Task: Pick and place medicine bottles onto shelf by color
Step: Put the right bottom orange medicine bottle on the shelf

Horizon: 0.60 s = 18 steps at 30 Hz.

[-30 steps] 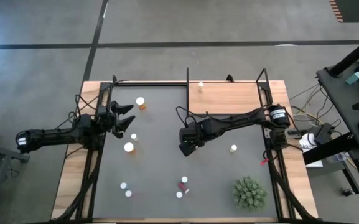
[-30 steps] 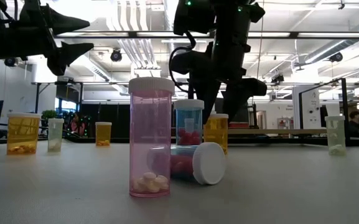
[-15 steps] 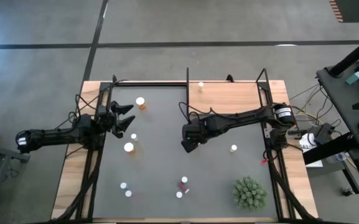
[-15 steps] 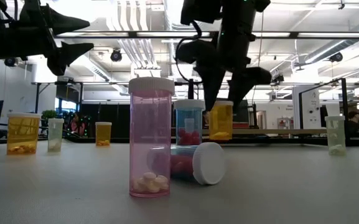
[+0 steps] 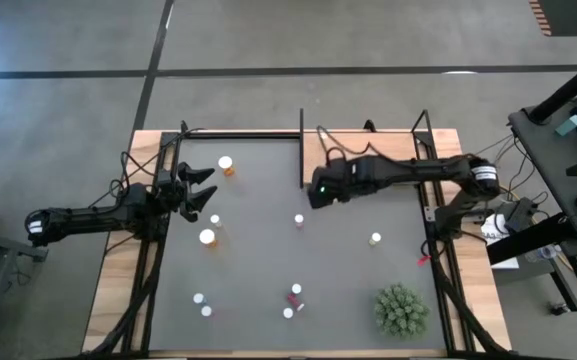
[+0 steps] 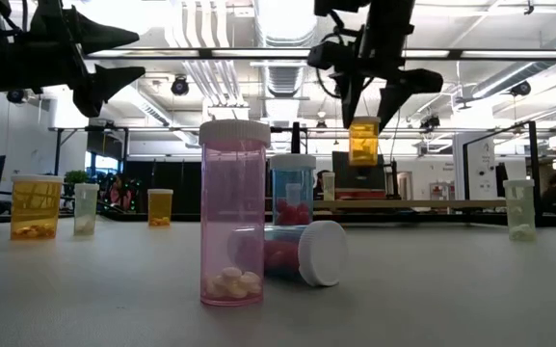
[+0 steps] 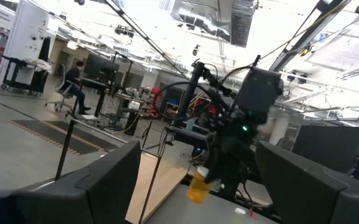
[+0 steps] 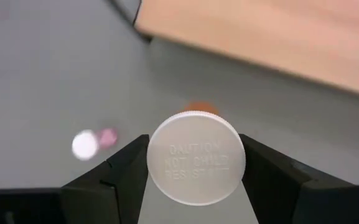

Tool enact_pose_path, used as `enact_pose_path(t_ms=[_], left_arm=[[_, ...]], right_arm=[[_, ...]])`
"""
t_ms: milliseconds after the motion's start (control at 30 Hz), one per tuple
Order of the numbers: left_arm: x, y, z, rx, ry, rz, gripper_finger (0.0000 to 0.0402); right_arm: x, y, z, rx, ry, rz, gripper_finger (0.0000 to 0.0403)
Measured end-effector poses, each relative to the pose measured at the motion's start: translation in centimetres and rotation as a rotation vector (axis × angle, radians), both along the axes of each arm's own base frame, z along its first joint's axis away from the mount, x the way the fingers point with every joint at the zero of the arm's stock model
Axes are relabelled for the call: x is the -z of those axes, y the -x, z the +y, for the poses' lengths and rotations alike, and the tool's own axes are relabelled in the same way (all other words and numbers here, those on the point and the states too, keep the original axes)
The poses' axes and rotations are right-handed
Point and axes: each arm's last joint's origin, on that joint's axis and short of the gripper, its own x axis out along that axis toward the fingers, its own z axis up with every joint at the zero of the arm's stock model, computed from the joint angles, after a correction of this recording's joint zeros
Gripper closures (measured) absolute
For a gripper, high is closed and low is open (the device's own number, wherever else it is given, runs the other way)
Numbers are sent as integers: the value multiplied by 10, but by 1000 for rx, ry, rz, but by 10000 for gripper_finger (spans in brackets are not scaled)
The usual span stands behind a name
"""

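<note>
Two arms noted: we find the right gripper [image 6: 364, 96] raised, extended toward the shelf [image 5: 368, 150], clamping an orange bottle [image 6: 363, 142] hanging beneath; the left gripper [image 5: 206, 186] waits, fingers apart.

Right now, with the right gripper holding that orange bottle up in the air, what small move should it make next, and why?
Probably carry it a little farther toward the shelf before lowering. The right gripper holds the orange bottle by its white cap, hanging well above the mat, and the wooden board lies just ahead in the right wrist view.
</note>
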Motion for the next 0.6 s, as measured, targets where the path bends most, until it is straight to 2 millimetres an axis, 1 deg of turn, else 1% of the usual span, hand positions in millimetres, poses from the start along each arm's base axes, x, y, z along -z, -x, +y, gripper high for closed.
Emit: enact_pose_path(t_ms=[100, 200, 500, 600], left_arm=[[0, 0, 0, 0, 0, 0, 100], [0, 0, 0, 0, 0, 0, 100], [0, 0, 0, 0, 0, 0, 100], [0, 0, 0, 0, 0, 0, 100]], right_arm=[[-5, 7, -16, 34, 7, -2, 186], [-4, 12, -34, 56, 12, 26, 186], [13, 17, -86, 109, 18, 94, 186], [19, 18, -103, 149, 0, 86, 186]])
